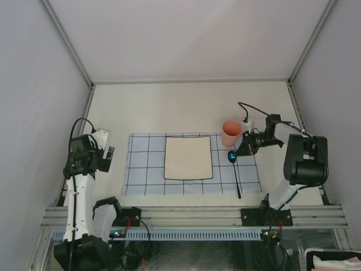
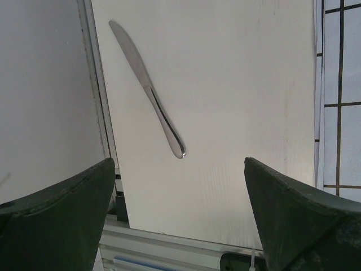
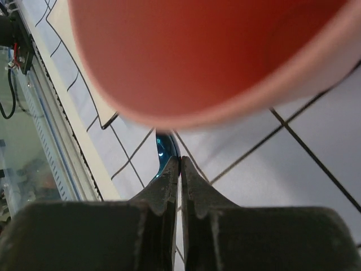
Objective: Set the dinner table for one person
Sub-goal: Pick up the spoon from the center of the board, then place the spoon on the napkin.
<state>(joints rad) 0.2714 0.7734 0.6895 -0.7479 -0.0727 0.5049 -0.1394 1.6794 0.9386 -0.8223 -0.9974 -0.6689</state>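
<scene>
The dinner table (image 1: 169, 107) is a flat off-white surface. A light-blue grid cloth (image 1: 141, 169) lies on it with a square off-white plate (image 1: 188, 157) in its middle. A salmon cup (image 1: 231, 133) stands upright at the cloth's far right corner, with a blue spoon (image 1: 232, 157) just in front of it. My right gripper (image 1: 246, 145) is shut on the spoon, right beside the cup (image 3: 214, 56), its tips holding the spoon bowl (image 3: 165, 151). My left gripper (image 2: 179, 162) is open and empty above a steel knife (image 2: 149, 90) lying on the bare table left of the cloth.
A grey metal rail (image 2: 98, 96) and a pale wall run close along the knife's left side. The table's near edge and the aluminium frame (image 1: 192, 214) lie just below the cloth. My left arm (image 1: 84, 158) hides the knife from above.
</scene>
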